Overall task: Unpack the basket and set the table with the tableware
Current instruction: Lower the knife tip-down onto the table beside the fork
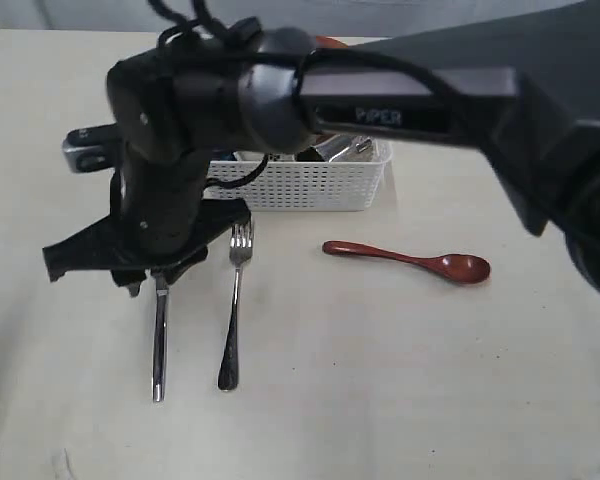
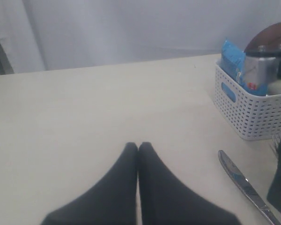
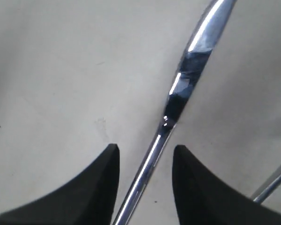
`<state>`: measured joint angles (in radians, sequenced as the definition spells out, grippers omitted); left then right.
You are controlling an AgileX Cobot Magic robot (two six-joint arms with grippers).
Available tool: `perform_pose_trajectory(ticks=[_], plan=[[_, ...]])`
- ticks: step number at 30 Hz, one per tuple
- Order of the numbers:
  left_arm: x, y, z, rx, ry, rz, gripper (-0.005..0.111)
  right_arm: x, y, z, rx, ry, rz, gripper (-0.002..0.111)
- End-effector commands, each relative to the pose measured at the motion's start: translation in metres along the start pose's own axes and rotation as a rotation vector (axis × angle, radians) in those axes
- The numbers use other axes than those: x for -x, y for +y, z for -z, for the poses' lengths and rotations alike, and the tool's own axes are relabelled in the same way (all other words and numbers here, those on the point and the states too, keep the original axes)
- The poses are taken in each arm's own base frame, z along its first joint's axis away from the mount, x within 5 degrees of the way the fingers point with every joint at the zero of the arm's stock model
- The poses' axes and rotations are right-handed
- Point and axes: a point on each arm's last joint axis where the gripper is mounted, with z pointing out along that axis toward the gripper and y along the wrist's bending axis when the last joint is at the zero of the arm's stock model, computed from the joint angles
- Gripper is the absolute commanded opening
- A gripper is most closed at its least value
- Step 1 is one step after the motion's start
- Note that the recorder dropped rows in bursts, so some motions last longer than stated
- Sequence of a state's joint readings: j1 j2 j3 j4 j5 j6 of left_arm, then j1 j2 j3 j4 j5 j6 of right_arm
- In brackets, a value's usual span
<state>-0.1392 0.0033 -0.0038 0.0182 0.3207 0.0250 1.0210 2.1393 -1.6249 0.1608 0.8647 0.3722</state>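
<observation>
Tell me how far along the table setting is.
Done: the fork and red spoon lie on the table. In hand: the right tool is open astride the knife, which lies beside the fork. The left tool is shut and empty. Left: the basket holds more to unpack, including a brown plate.

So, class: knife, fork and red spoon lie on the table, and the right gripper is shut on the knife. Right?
No: the right gripper is open, straddling the knife without clamping it, as the right wrist view shows. The rest holds.
</observation>
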Motion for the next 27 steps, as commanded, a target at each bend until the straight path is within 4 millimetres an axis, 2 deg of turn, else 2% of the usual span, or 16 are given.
perform_pose_trajectory(ticks=[1, 6, 10, 15, 27], plan=[[-0.001, 0.000, 0.000, 0.000, 0.000, -0.001, 0.000, -0.007, 0.004, -0.013, -0.066, 0.021, -0.003, 0.037], [-0.001, 0.000, 0.000, 0.000, 0.000, -0.001, 0.000, -0.010, 0.000, -0.030, -0.091, 0.062, -0.051, 0.037], [-0.001, 0.000, 0.000, 0.000, 0.000, -0.001, 0.000, -0.012, 0.006, -0.038, -0.063, 0.062, -0.068, 0.037], [-0.001, 0.000, 0.000, 0.000, 0.000, -0.001, 0.000, -0.015, 0.009, -0.043, -0.065, 0.057, -0.049, 0.037], [-0.001, 0.000, 0.000, 0.000, 0.000, -0.001, 0.000, -0.018, 0.004, -0.058, -0.095, 0.099, -0.050, 0.035]])
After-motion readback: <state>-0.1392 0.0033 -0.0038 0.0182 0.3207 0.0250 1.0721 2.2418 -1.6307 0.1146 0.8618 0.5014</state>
